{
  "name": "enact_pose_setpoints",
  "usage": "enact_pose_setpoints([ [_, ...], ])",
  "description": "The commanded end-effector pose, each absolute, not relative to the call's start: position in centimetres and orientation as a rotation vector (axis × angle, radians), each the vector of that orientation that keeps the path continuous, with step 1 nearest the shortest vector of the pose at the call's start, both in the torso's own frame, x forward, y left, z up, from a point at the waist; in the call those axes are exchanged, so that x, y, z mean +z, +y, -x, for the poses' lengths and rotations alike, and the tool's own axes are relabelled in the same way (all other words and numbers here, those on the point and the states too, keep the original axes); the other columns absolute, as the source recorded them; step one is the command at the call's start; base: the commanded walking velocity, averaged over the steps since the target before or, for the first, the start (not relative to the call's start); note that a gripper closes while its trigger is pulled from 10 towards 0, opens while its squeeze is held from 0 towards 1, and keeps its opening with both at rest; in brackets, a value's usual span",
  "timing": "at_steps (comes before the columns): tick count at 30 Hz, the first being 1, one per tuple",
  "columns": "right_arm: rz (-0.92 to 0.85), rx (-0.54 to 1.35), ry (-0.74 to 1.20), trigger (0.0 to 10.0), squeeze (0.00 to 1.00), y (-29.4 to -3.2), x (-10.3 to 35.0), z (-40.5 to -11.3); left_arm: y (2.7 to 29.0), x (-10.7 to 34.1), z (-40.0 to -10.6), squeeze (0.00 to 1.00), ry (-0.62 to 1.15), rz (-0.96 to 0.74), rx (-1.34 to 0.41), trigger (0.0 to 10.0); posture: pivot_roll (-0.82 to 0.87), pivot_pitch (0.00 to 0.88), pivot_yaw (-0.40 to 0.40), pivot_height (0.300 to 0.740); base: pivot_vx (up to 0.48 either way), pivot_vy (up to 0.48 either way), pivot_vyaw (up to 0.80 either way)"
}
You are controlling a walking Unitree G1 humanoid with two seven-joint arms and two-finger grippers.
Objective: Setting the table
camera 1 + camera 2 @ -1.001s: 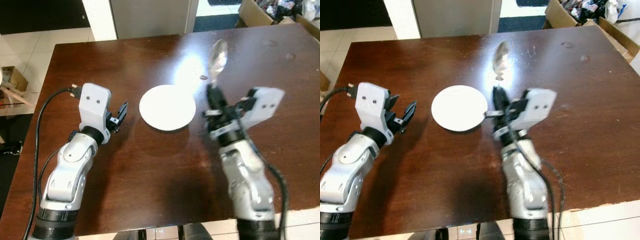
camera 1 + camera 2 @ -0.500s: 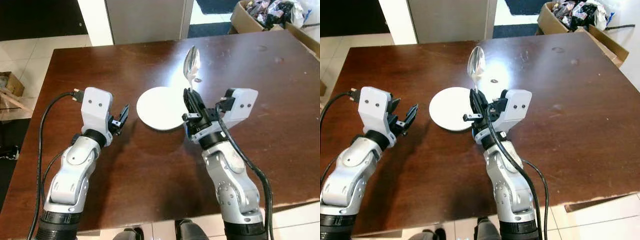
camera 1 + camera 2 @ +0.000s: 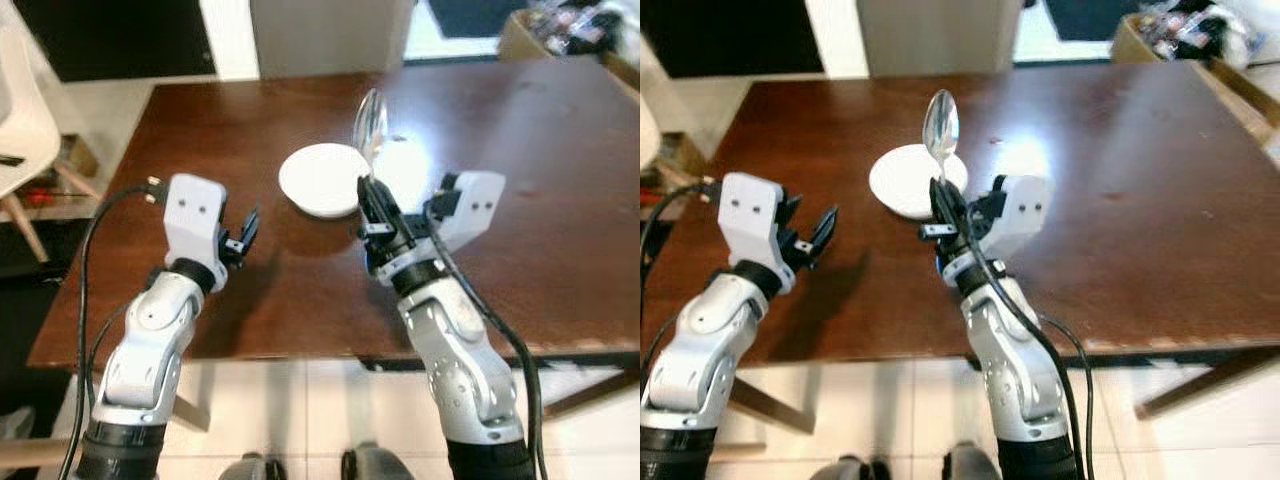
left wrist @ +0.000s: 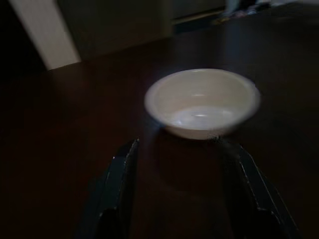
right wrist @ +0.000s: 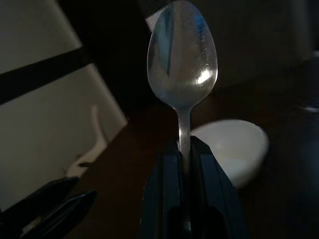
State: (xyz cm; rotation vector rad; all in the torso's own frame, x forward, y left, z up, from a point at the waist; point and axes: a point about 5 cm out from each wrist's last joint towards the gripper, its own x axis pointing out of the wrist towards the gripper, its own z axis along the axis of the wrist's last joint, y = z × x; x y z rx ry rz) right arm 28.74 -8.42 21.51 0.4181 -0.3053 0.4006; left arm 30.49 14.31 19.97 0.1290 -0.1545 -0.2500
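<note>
A white bowl (image 3: pixel 323 178) sits near the middle of the dark wooden table (image 3: pixel 520 200). My right gripper (image 3: pixel 372 210) is shut on the handle of a metal spoon (image 3: pixel 368 118), which stands upright with its bowl end up, just right of the white bowl's near edge. In the right wrist view the spoon (image 5: pixel 182 59) rises from between the closed fingers (image 5: pixel 164 184). My left gripper (image 3: pixel 246 228) hovers open over the table to the left of the white bowl; its wrist view looks between the fingers (image 4: pixel 119 189) at the bowl (image 4: pixel 203 102).
A white chair (image 3: pixel 25 120) stands at the left of the table. Cardboard boxes with clutter (image 3: pixel 1185 30) lie on the floor beyond the far right corner. The table's near edge (image 3: pixel 300 350) runs under my arms, with tiled floor below.
The camera has pulled back, so the table's near edge sits higher in view and more of the floor shows. The right gripper with the spoon has shifted left, towards the bowl. The left gripper stays open.
</note>
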Motion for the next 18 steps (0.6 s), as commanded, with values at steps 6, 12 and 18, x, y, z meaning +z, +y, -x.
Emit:
enact_pose_setpoints([
  [6,-0.490,0.428,-0.296,10.0,0.00,-7.41,21.54,-28.41,14.80,19.41,-30.29,0.00,-0.132,-0.144,-0.234,10.0,-0.14,0.084,0.093,0.740,-0.408,0.000,0.00],
  [12,-0.486,0.433,-0.287,10.0,0.00,-7.43,21.39,-28.41,14.66,19.44,-30.28,0.00,-0.134,-0.140,-0.236,10.0,-0.14,0.086,0.092,0.740,-0.407,0.000,0.00],
  [18,-0.481,0.433,-0.281,10.0,0.00,-7.54,21.19,-28.46,14.60,19.40,-30.27,0.00,-0.132,-0.138,-0.236,10.0,-0.14,0.087,0.091,0.740,-0.406,0.000,0.00],
])
